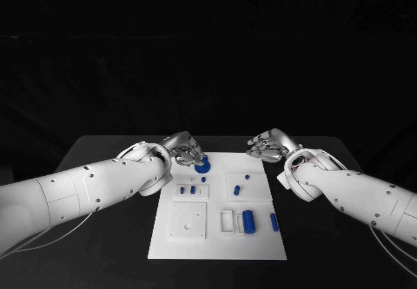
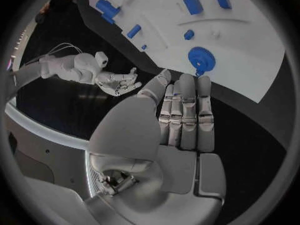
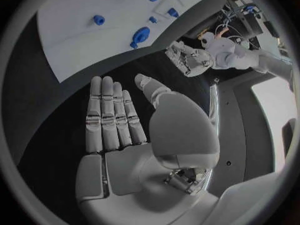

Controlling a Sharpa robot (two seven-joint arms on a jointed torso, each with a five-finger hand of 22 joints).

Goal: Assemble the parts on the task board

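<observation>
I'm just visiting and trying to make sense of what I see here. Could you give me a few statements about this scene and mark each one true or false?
1. The left hand is holding a blue part. False: its fingers are stretched out flat and hold nothing, as the left wrist view shows.
2. A round blue gear sits at the far end of the task board, close to the left hand. True.
3. The right hand rests on top of the task board. False: it is beyond the board's far right corner, over the black table.
4. Both hands are open. True.
5. The task board is black. False: it is white and lies on the black table.
</observation>
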